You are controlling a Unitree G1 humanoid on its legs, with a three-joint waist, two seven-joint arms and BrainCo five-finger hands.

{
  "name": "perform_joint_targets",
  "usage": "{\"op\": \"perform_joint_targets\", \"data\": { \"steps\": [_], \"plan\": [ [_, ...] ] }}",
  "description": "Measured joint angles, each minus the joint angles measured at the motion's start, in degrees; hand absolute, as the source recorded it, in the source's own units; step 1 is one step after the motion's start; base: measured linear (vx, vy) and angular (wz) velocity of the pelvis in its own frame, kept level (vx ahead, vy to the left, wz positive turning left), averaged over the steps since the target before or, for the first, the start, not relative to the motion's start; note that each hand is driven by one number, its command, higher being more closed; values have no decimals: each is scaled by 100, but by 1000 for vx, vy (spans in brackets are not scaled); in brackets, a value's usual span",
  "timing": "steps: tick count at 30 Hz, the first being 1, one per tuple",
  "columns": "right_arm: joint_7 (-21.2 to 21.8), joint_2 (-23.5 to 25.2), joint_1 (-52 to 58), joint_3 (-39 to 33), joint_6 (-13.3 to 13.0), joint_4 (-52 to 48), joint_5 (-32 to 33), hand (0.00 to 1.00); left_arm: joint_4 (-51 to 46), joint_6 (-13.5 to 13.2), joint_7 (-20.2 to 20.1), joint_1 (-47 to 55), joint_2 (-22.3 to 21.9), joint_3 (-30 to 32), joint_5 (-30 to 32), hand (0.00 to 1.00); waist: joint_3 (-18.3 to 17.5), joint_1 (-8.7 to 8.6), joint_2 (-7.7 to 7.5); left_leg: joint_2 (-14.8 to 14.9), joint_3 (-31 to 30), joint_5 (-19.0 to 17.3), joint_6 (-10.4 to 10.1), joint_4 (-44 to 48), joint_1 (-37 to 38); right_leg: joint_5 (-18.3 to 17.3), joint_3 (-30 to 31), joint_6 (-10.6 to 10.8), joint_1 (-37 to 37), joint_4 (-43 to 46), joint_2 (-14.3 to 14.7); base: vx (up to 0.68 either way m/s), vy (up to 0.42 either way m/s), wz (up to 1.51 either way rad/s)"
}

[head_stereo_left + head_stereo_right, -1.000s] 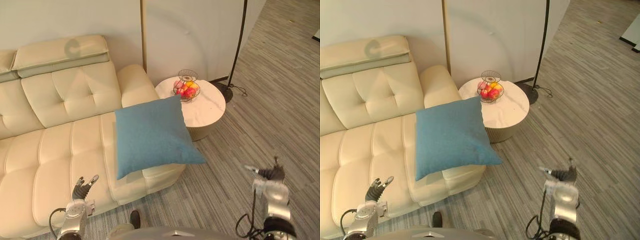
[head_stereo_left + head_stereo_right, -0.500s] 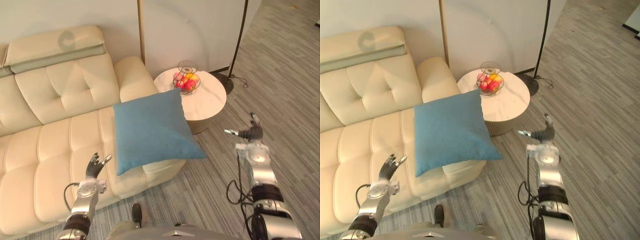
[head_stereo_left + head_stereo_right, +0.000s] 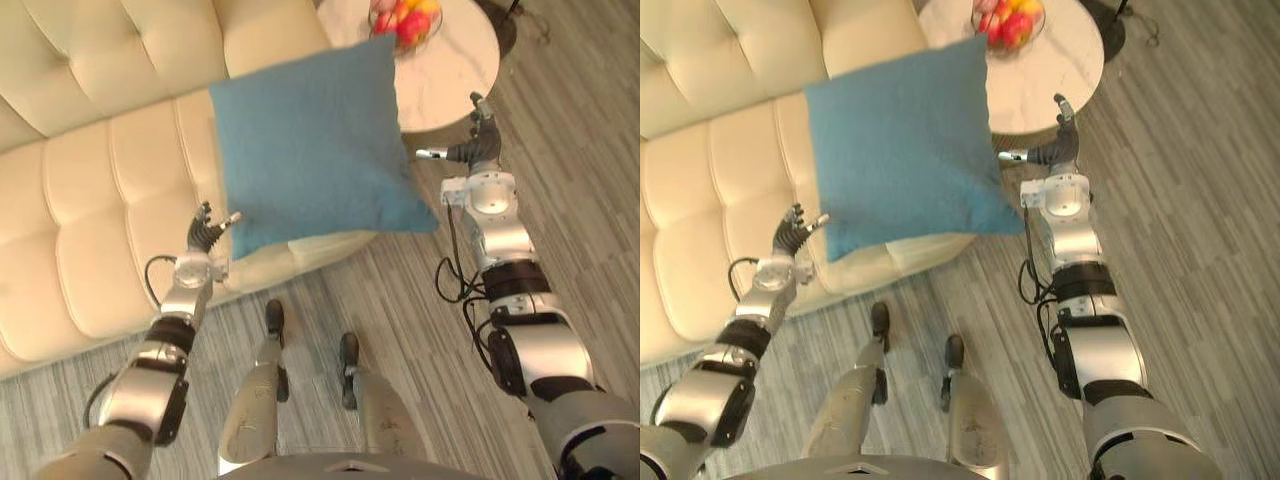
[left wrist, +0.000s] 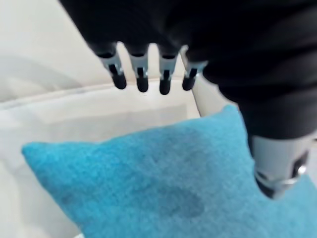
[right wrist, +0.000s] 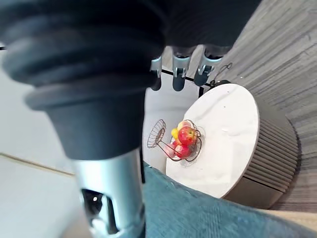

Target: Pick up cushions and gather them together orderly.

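**Both arms out to the cushion's flanks**

Since half a second ago both arms have stretched forward and my head camera has tipped down, so the room slid up the view while the blue cushion (image 3: 310, 150) itself stayed put. It lies flat on the end seat of the cream tufted sofa (image 3: 90, 190), turned a little askew, and its near right corner hangs past the seat edge over the floor (image 3: 600, 200), which is grey and striped in long narrow planks.

My left hand (image 3: 205, 232) sits over the seat front at the cushion's near left corner, fingers straight and spread, thumb apart, holding nothing. I cannot tell whether a fingertip touches the cloth. My right hand (image 3: 470, 150) hangs just beside the cushion's right edge, between it and the round white side table (image 3: 455, 70), also spread wide and empty, thumb pointed toward the cushion.

That table has a pale stone-like top and a ribbed side. It stands on the floor close against the sofa's arm end, and a wire fruit basket (image 3: 405, 18) with red and yellow fruit rests on it behind the cushion's far right corner
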Motion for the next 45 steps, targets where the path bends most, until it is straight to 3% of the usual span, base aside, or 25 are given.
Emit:
{"op": "perform_joint_targets", "data": {
  "steps": [4, 5, 6, 11, 15, 27, 36, 45],
  "plan": [
    [-24, 141, -500, 283, 33, 270, 210, 0, 198, 7, -1, -674, 58, -143, -108, 0, 107, 19, -8, -48, 148, 21, -29, 27, -370, -109, 7, 42, -611, 488, -123, -85, 0, 1],
    [-58, 188, -631, 342, 34, 328, 217, 100, 198, 7, -6, -930, 46, -265, -108, 0, 233, 19, -10, -66, 234, 54, -75, 28, -427, -196, -4, 41, -744, 706, -190, -73, -12, 21],
    [-107, 270, -761, 340, 48, 417, 227, 100, 199, 8, -6, -1126, 42, -332, -106, 100, 314, 12, -19, -86, 266, 58, -80, 28, -492, -254, -17, 36, -873, 859, -233, -68, -13, 19],
    [-238, 547, -1033, 499, 54, 421, 438, 100, 245, 44, 121, -1546, -67, -446, -88, 100, 361, 7, -66, -68, 558, 282, -194, 28, -911, -394, -41, -6, -1488, 1290, -338, -29, -13, 5],
    [-237, 639, -1033, 616, 59, 423, 440, 100, 276, 65, 221, -1598, -138, -450, -88, 100, 378, -37, -88, -68, 659, 300, -160, 28, -981, -418, -181, -32, -1567, 1371, -403, 30, -11, 3],
    [-240, 341, -1263, 1202, -122, 142, 600, 100, -300, 60, 390, -1861, 65, -445, -308, 100, 378, -65, -89, 51, 1001, 326, -110, 31, -1230, -422, -339, -41, -1723, 1322, -410, 30, 19, 4],
    [-246, 455, -103, 1194, -111, -535, 654, 100, -1160, 38, 529, -1289, 52, -465, -500, 100, 378, -14, -93, 8, 951, 326, -110, 31, -590, -669, -414, -90, -1096, 1440, -465, 37, -32, 8],
    [-262, 1011, 999, 668, -139, -1084, 772, 100, -1918, -15, 608, -661, -108, -464, -609, 100, 377, -44, -95, 4, 753, 348, -113, 31, -101, -717, -477, -105, -516, 1303, -427, -7, -53, 4]
  ]
}}
